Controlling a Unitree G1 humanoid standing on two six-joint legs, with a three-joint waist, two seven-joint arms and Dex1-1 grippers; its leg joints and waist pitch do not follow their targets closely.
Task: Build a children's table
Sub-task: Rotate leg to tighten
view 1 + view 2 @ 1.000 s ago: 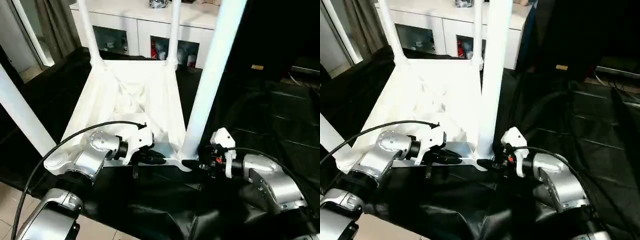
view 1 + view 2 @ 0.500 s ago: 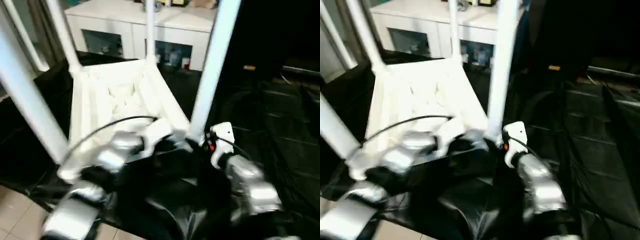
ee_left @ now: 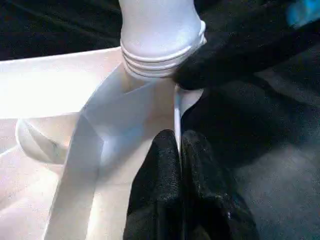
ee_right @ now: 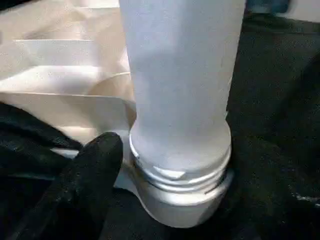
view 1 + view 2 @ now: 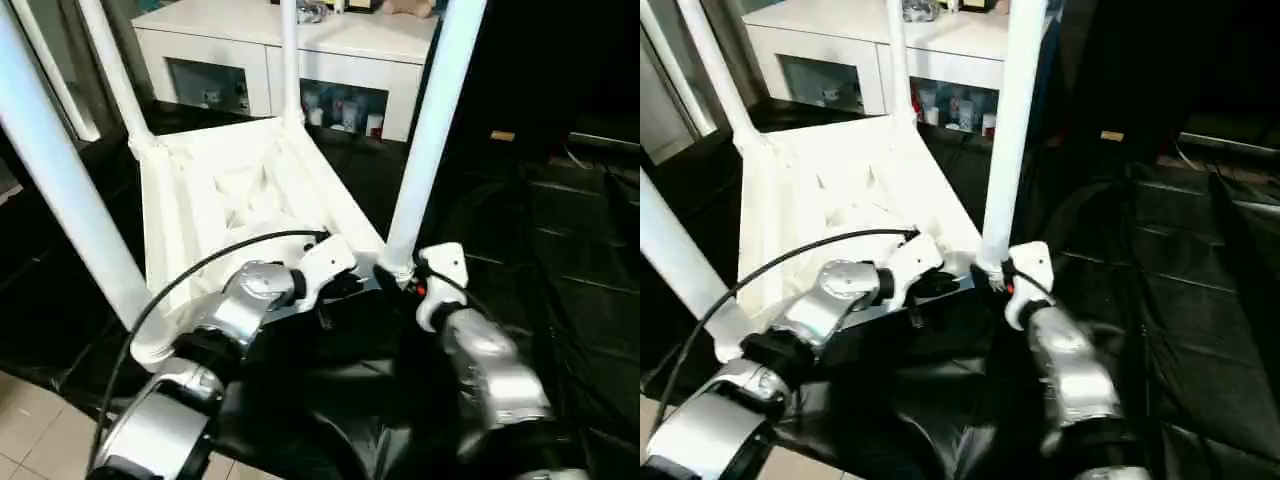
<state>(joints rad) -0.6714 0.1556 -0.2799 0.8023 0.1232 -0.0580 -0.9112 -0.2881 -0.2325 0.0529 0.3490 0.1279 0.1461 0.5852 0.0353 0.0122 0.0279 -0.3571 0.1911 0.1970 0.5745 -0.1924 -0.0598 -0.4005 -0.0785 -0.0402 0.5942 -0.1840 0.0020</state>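
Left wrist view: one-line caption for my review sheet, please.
Left gripper shut on the tabletop edge beside a corner socket, the leg's threads showing above it.

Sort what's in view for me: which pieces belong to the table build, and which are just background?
Job:
- tabletop, underside up
- near right leg in its corner socket
- near left leg
- two far legs
- left gripper, pinching the tabletop's edge
- right gripper, at the near right leg's base

Background:
- white cabinet
- black floor sheet

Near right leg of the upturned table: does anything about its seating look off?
Yes. The near right leg shows thread rings exposed above its corner socket, so it looks not fully screwed into the tabletop.
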